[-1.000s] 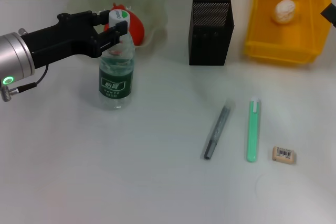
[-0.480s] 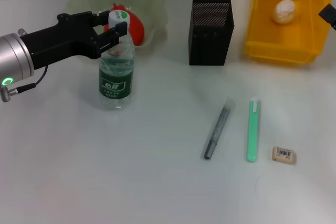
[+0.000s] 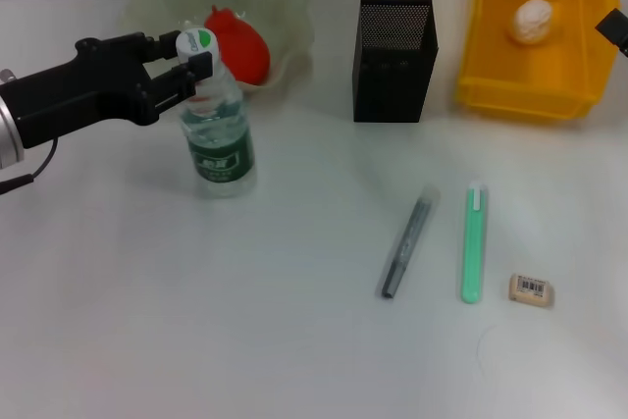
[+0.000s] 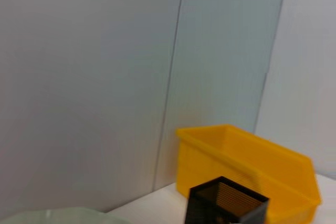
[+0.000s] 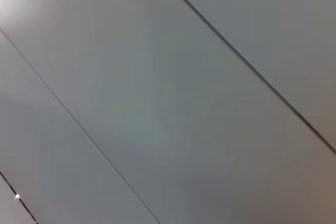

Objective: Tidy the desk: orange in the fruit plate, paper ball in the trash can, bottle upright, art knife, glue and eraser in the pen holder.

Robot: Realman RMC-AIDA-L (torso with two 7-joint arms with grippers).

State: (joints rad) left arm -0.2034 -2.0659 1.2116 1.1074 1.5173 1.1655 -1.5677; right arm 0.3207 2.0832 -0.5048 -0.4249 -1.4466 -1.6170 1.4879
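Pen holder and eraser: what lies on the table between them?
In the head view, two things lie between the pen holder and the eraser: a grey pen-like stick and a green stick. Otherwise the tabletop is bare.

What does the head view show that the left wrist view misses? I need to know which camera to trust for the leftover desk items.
Only the head view shows the left gripper at the neck of the standing bottle, the orange, the paper ball, the eraser, and a grey pen-like tool and a green stick on the desk. Both views show the wall panels behind the desk. Both show the pen holder, the trash can and the fruit plate.
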